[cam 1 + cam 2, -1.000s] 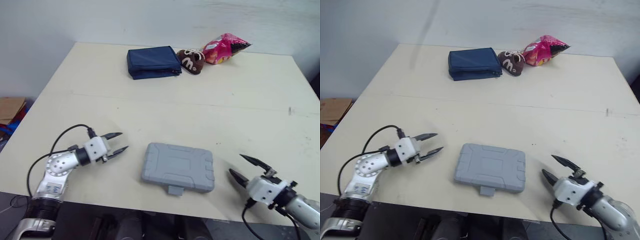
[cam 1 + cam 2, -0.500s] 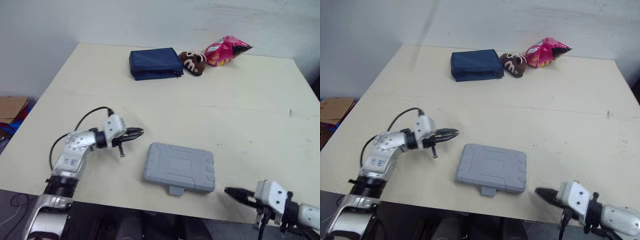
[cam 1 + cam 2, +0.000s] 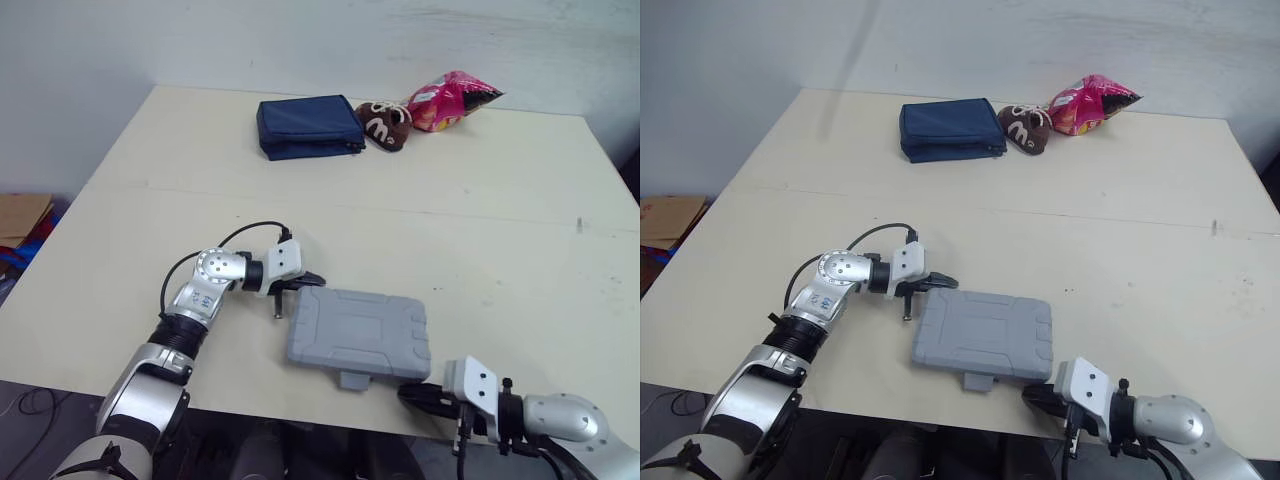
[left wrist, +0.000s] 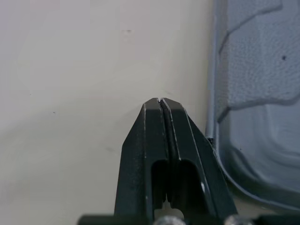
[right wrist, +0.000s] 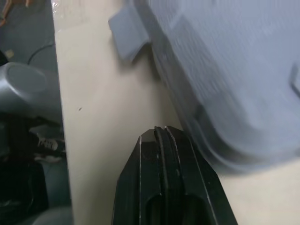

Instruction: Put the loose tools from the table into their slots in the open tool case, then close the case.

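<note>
Case: the grey hard-plastic tool case point(image 3: 358, 333) lies flat and shut, lid up, near the near edge of the beige table point(image 3: 500, 230), about midway across.
Latch: a grey latch tab point(image 3: 350, 380) juts from the case's near long side toward the table edge.
My left claw point(image 3: 308, 281): both black fingers pressed tight together, nothing between them. The tip is at the case's far left corner.
My right claw point(image 3: 408, 392): also pinched closed and empty, low at the table's near edge by the case's near right corner.
Contact: I cannot tell whether either tip touches the case.
Far end: a navy blue fabric pouch point(image 3: 307, 125), a brown plush toy point(image 3: 384, 122) and a pink snack bag point(image 3: 450, 97) sit in a row, well apart from the case.
Off the table: a brown cardboard box point(image 3: 20, 215) on the left, cut off by the frame.
Wrist views: the left one shows the case's rounded rim just beside my closed fingers. The right one shows the latch tab beyond my tip, with the case wall blurred.
</note>
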`<state>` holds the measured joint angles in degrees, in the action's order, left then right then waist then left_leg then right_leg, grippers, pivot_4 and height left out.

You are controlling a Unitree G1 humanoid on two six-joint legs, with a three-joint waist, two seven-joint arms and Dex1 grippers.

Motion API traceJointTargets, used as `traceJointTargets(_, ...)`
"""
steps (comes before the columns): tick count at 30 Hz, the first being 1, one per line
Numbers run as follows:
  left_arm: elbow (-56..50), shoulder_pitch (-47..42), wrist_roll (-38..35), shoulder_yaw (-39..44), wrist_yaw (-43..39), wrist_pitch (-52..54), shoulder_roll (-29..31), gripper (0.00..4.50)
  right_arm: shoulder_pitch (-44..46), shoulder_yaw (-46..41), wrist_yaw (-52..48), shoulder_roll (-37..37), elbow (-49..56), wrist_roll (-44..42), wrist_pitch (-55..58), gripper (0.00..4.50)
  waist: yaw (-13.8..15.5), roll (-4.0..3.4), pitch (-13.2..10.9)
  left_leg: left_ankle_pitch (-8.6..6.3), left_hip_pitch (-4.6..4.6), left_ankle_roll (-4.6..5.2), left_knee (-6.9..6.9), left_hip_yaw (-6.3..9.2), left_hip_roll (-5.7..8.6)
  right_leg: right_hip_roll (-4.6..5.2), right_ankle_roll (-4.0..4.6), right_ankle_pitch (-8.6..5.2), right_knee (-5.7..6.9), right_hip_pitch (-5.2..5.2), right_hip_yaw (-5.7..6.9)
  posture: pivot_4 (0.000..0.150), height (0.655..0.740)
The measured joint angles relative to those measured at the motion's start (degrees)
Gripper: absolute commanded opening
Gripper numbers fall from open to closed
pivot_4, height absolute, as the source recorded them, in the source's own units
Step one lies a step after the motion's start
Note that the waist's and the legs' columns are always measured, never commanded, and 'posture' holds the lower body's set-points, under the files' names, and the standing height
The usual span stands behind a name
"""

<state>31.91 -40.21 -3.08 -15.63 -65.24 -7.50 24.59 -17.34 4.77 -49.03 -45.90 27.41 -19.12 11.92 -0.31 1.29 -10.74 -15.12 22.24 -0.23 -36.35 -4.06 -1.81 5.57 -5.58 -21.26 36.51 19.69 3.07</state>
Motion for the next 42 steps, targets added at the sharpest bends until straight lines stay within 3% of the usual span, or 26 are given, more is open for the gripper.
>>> traceJointTargets(10, -17.2, 13.0, -4.0, 3.4, -1.9, 9.7, 3.8, 0.02, 17.0, -0.5, 3.0, 5.2, -14.0, 5.4, -1.5, 0.0, 0.0, -0.01, 0.0, -0.02, 0.02, 0.04, -0.05, 0.11, 0.01, 0.14, 0.0, 0.0, 0.01, -0.05, -0.31, 0.15, 0.74)
traceJointTargets(18, -28.0, 20.3, -5.3, 7.7, 8.5, 17.8, 2.8, 0.02, 23.7, -1.1, 2.2, 5.2, -23.4, 8.1, -5.7, 0.0, 0.3, -0.01, 0.0, -0.11, 0.04, 0.19, -0.06, 0.2, 0.08, 0.26, 0.0, 0.0, -0.03, -0.12, -0.25, 0.15, 0.74)
traceJointTargets(22, -30.3, 20.2, -8.0, 10.2, 10.1, 19.0, 2.5, 0.02, 20.1, -5.5, 1.7, 2.1, -23.4, 8.0, -6.9, 0.0, 0.5, -0.01, 0.0, -0.1, 0.08, 0.17, -0.06, 0.2, 0.1, 0.28, 0.0, 0.0, -0.08, -0.14, -0.19, 0.15, 0.74)
traceJointTargets(26, -33.3, 16.9, -12.6, 10.2, 6.5, 19.5, 2.2, 0.02, 11.8, -13.0, 0.9, 1.3, -22.2, 5.9, -10.1, 0.0, 0.8, -0.01, 0.0, -0.08, 0.09, 0.14, -0.05, 0.18, 0.1, 0.22, -0.01, 0.0, -0.1, -0.14, -0.18, 0.15, 0.74)
traceJointTargets(31, -35.6, 12.0, -13.0, 4.8, 3.0, 18.9, -0.5, 0.02, 3.7, -20.1, -0.6, 2.4, -11.8, -1.8, -9.2, 0.0, 0.1, -0.04, 0.0, -0.06, -0.04, 0.08, -0.02, 0.06, 0.05, 0.06, -0.03, 0.02, -0.08, -0.19, -0.21, 0.15, 0.74)
traceJointTargets(37, -29.0, 6.9, -4.1, -7.1, 2.3, 16.4, -3.9, 0.02, -4.2, -20.6, 1.1, 6.5, 0.0, -5.5, -5.7, 0.0, 0.2, -0.05, 0.0, -0.05, -0.03, 0.05, 0.07, 0.12, 0.07, -0.02, -0.03, 0.02, -0.09, -0.14, -0.29, 0.15, 0.74)
traceJointTargets(42, -29.0, 4.4, -0.1, -9.8, 3.9, 17.7, -3.9, 0.02, -5.4, -18.0, 3.2, 7.6, 3.5, -3.4, -4.2, 0.0, 0.3, -0.13, 0.1, -0.05, -0.1, 0.06, 0.06, 0.15, 0.07, 0.07, -0.03, 0.02, -0.12, -0.24, -0.34, 0.15, 0.74)
